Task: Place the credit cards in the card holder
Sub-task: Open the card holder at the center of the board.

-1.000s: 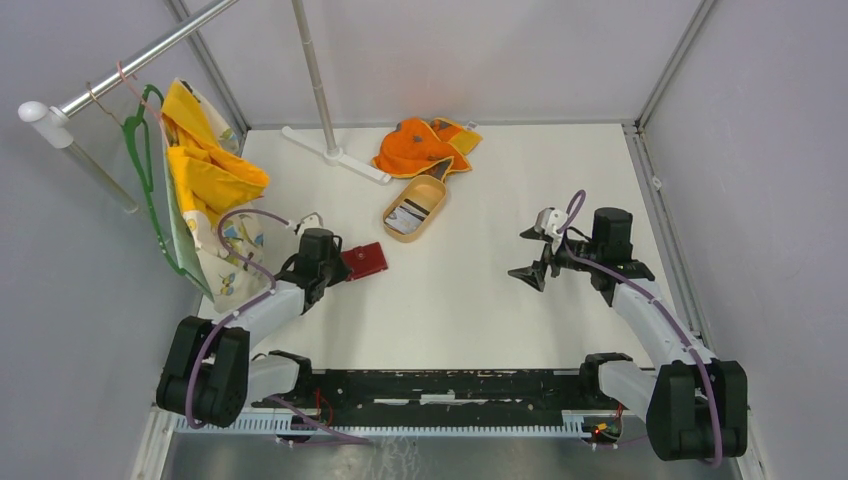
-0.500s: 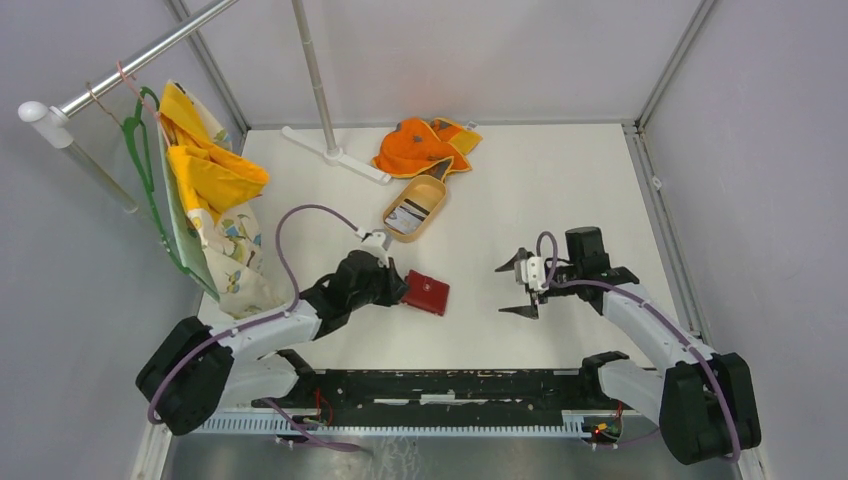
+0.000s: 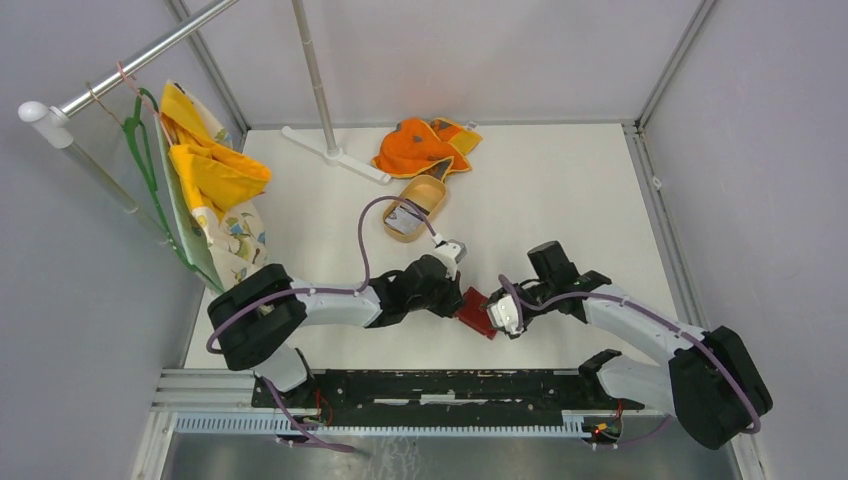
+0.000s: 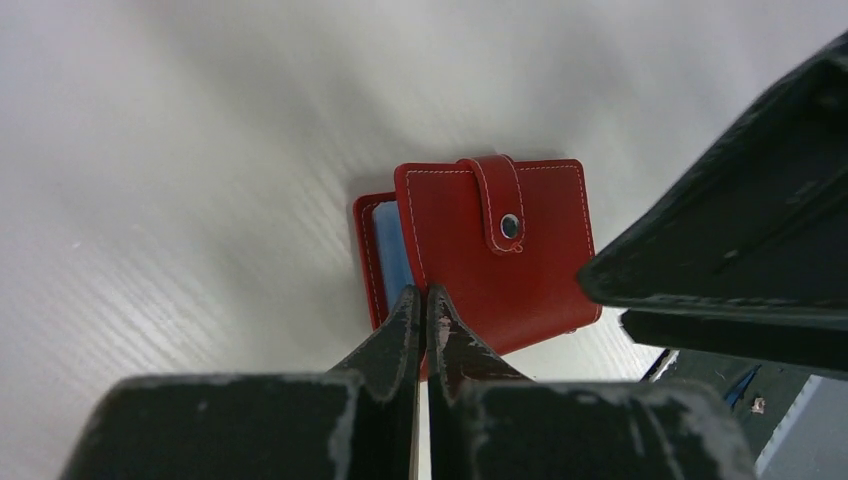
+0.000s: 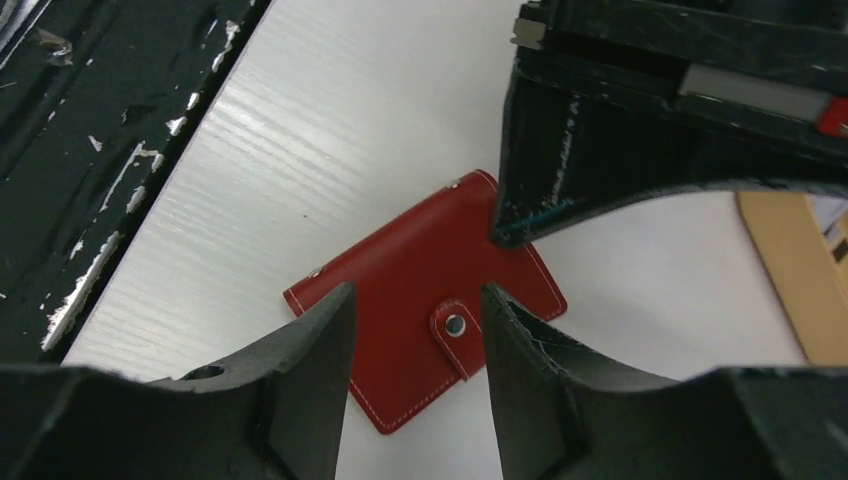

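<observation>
Both arms have closed in on the near middle of the table over the last second. The left one carried the card holder [image 4: 500, 270] from the 9 o'clock side down to about 6 o'clock, and the right one came across from 3 o'clock to meet it, its fingers narrowing on the way. The holder is now held up off the table [image 3: 560, 190] with its snap tab [image 5: 455, 335] fastened and a strip of pale blue lining showing at one edge. The left gripper [image 4: 427, 300] sits at the holder's 10 o'clock, fingers pressed together with the holder's edge gripped between the tips. That looks like pinching it rather than pinning it down. The right gripper [image 5: 418, 300] hangs at the holder's 4 o'clock, fingers part spread and empty, straddling the tab from above. The step in hand appears to be unsnapping the holder. To do it well, the left tips should keep hold of the back cover only. The right fingers should take the tab alone, not the whole flap, and peel it away from the stud without dragging the holder. At the holder's 11 o'clock, well apart, the wooden tray [image 3: 432, 190] holds the credit cards [image 3: 404, 218], none loaded yet. Counted: one holder, one tab, one tray, two grippers. The cards overlap, so at least two show, but the exact number cannot be told.
</observation>
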Tool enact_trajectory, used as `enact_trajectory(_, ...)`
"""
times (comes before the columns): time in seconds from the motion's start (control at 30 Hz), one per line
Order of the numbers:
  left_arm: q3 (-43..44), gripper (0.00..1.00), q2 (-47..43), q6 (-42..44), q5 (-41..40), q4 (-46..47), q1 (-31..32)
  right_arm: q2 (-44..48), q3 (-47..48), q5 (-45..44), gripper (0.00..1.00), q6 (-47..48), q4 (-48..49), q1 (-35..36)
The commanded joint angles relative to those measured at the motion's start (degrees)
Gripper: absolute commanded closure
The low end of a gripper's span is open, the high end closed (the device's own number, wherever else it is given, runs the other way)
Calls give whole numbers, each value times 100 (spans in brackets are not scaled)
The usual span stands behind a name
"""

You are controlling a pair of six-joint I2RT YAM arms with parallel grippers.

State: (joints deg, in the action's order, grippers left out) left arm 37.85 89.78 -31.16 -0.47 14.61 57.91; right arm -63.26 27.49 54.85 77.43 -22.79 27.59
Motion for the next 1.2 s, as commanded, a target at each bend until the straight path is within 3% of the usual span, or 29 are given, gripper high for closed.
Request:
enact_trajectory(0.0,323,98,214,581,17,428,176,-378,151,-723,47,281,-58,359)
enact_trajectory(0.3,288,98,481,1004,631,603,217,-820,530,-1321,48,90,-345,459)
enact_trajectory(0.5,220,98,535,1216,751,610,224,-1068,661,-1346,49,-78,-392,443)
enact_trajectory(0.67,150,98,567,1379,768,662,218,-1565,1002,-1165,51,173,-1009,378)
enact_trajectory(1.17,-313,98,439,1455,732,1106,177,-2188,1178,-1727,60,-10,-1228,248)
